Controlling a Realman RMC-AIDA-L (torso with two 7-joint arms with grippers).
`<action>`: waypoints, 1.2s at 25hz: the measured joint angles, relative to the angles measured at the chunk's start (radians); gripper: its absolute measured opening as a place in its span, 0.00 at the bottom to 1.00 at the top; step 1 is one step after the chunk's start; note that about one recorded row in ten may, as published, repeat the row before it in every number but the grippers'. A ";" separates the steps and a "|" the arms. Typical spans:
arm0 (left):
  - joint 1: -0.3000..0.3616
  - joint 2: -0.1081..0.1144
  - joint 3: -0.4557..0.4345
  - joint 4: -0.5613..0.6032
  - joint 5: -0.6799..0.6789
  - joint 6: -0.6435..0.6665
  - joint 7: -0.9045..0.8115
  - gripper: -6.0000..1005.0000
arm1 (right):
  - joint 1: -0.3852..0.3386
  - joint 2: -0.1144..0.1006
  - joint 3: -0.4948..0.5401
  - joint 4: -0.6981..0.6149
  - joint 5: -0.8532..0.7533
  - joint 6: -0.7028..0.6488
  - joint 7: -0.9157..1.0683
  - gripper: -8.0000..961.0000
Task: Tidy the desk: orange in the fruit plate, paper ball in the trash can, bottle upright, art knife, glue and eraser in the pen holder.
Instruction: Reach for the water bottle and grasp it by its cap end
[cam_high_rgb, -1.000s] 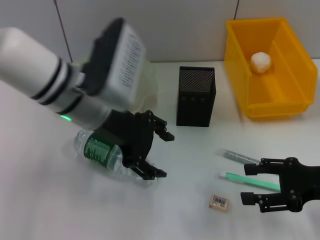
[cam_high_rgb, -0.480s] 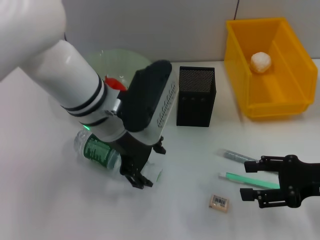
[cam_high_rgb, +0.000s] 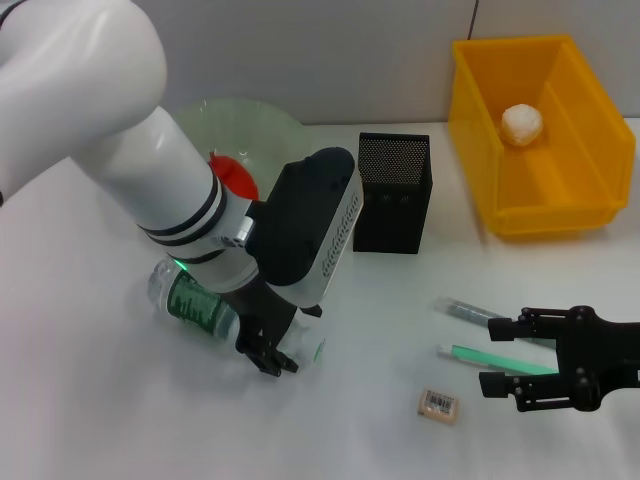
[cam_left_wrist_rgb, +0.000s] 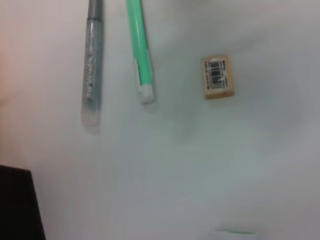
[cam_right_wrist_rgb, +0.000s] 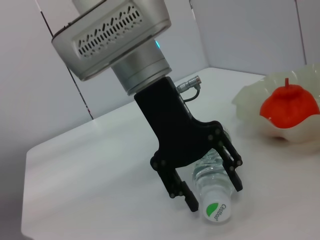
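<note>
Bottle (cam_high_rgb: 200, 305): lying on its side on the white bench (cam_high_rgb: 100, 400), green label up, cap (cam_right_wrist_rgb: 216, 212) pointing toward the robot's right.
Left tool (cam_high_rgb: 275, 350): down over the bottle's neck end; the right wrist view shows its two fingers (cam_right_wrist_rgb: 181, 191) spread to either side of the clear neck just behind the cap, not yet pressed onto it.
Right tool (cam_high_rgb: 505, 362): low over the bench at the robot's right, fingers parted wide, holding nothing, with the green-and-white pen-like stick (cam_high_rgb: 500, 361) lying on the bench below them.
Silver stick (cam_high_rgb: 475, 312): flat on the bench just beyond the green one, roughly parallel.
Eraser (cam_high_rgb: 439, 404): flat on the bench, barcode up, near the right tool's fingertips and apart from both sticks.
Pen holder (cam_high_rgb: 392, 193): upright, mid-bench, between the left arm and the bin.
Trash can (cam_high_rgb: 540, 135): far right, paper ball (cam_high_rgb: 522, 123) inside.
Fruit plate (cam_high_rgb: 240, 125): behind the left arm, orange (cam_high_rgb: 235, 175) sitting in it.
</note>
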 joint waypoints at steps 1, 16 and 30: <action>0.000 0.000 0.000 0.000 0.000 0.000 0.000 0.76 | 0.000 0.000 0.000 0.000 0.000 0.000 0.000 0.83; -0.006 0.000 0.044 -0.025 0.006 -0.041 0.000 0.66 | -0.002 0.002 0.000 0.001 0.004 0.000 0.000 0.83; -0.012 -0.001 0.080 -0.040 0.015 -0.074 -0.001 0.55 | 0.000 0.002 0.000 0.003 0.007 0.000 0.000 0.83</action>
